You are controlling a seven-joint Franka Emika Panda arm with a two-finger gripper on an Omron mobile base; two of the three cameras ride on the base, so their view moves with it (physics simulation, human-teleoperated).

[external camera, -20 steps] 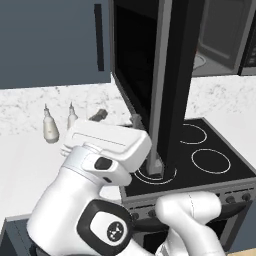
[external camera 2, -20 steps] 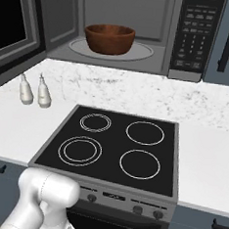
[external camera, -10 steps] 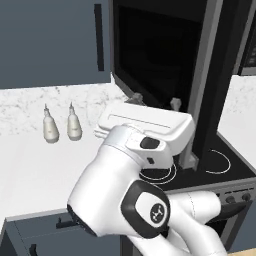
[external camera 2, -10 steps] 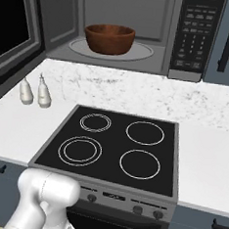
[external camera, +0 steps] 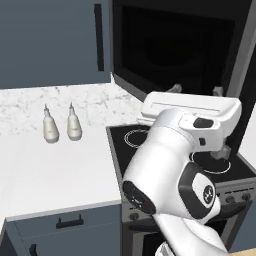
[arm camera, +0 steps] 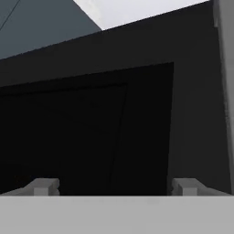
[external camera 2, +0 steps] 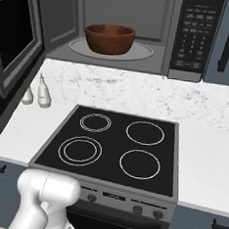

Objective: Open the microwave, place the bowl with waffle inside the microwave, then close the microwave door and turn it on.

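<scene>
a: where are we standing with the task?

b: we are looking at the microwave [external camera 2: 129,29] with its cavity open, and the microwave door [external camera: 175,52] is swung wide out to the left. the bowl [external camera 2: 109,38] is already sitting on the round turntable inside. we cannot make out the waffle in it from this angle, since the bowl's wall is hiding whatever lies within.

a: so what are we still owing?

b: we are judging that opening and placing are done. closing the door and pressing something on the control panel [external camera 2: 193,35] at the right edge are still left.

a: and the arm?

b: the arm is rising in front of the cooktop [external camera 2: 114,149], with the hand turned level toward the door. the gripper [arm camera: 116,186] is facing the door's dark outer panel at close range, the fingertips [arm camera: 45,186] showing far apart. we are reading the claw as spread wide and carrying nothing. whether it is touching the door, we cannot tell.
</scene>
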